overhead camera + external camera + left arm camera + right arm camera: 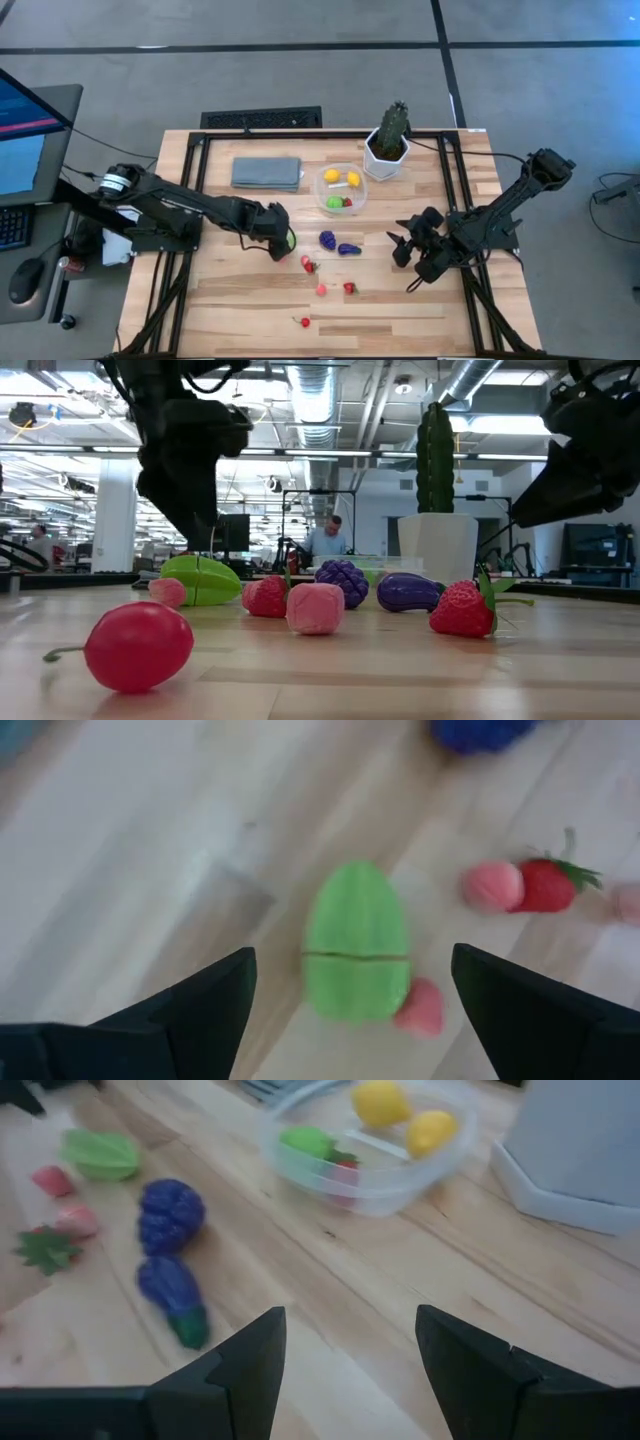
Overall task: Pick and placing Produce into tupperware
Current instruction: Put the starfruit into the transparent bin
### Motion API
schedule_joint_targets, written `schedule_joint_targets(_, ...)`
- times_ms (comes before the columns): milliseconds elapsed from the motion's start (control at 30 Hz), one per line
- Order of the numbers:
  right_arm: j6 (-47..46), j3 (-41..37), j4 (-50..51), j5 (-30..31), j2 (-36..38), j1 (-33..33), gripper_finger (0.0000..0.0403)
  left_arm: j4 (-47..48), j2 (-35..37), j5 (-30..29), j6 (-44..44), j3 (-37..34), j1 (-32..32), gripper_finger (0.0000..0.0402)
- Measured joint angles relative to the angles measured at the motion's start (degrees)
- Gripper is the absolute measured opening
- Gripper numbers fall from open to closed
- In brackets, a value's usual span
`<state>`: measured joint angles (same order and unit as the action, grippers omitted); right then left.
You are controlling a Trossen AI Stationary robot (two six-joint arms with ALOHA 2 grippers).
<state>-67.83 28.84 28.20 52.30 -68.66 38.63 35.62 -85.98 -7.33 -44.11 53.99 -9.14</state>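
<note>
While the low view looks across the tabletop, a red cherry lies nearest, then a pink piece and a strawberry. Behind them are the green star fruit, purple grapes and an eggplant.

The left gripper hangs just above the star fruit with its fingers spread wide, one on each side, and they are not touching it.

The right gripper waits near the right edge, fingers apart and holding nothing.

Farther back, the tupperware stands between the folded cloth and the cactus pot; it contains two yellow pieces, one green and one red.
</note>
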Motion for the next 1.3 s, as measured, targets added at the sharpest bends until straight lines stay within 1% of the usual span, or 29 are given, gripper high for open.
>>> schedule_joint_targets(133, 7.5, 0.0, -7.1, -1.0, 0.3, -0.1, 0.0249, -0.8, -2.9, 3.5, 1.7, 0.2, 0.2, 0.0328)
schedule_joint_targets(233, 11.1, 0.0, -11.0, -1.3, 0.5, -0.1, 0.0249, -1.2, -4.5, 3.9, 2.1, 0.4, 0.2, 0.0328)
schedule_joint_targets(333, 11.3, 0.0, -11.2, -1.5, 0.5, -0.1, 0.0249, -3.2, -5.5, 3.7, 2.9, 0.5, 0.1, 0.0328)
schedule_joint_targets(400, 11.3, 0.0, -11.2, -1.7, 0.5, -0.1, 0.0249, -2.4, -5.5, 3.6, 3.4, 0.4, 0.1, 0.0328)
schedule_joint_targets(467, 11.3, 0.0, -11.2, -2.5, 0.5, -0.1, 0.0249, -3.6, -6.0, 3.3, 3.7, 0.4, 0.1, 0.0328)
schedule_joint_targets(633, 11.3, 0.0, -11.3, -3.5, 0.5, -0.2, 0.0249, -3.1, -6.0, 0.7, 3.9, 0.4, 0.1, 0.0328)
schedule_joint_targets(833, 11.3, 0.0, -11.6, -3.6, 0.5, -0.5, 0.0249, -2.4, -6.0, -0.9, 4.5, 0.4, 0.1, 0.0328)
schedule_joint_targets(1300, 11.3, 0.0, -12.1, -4.2, 0.5, -0.5, 0.0249, -1.9, -6.0, -0.9, 4.7, 0.4, 0.1, 0.0328)
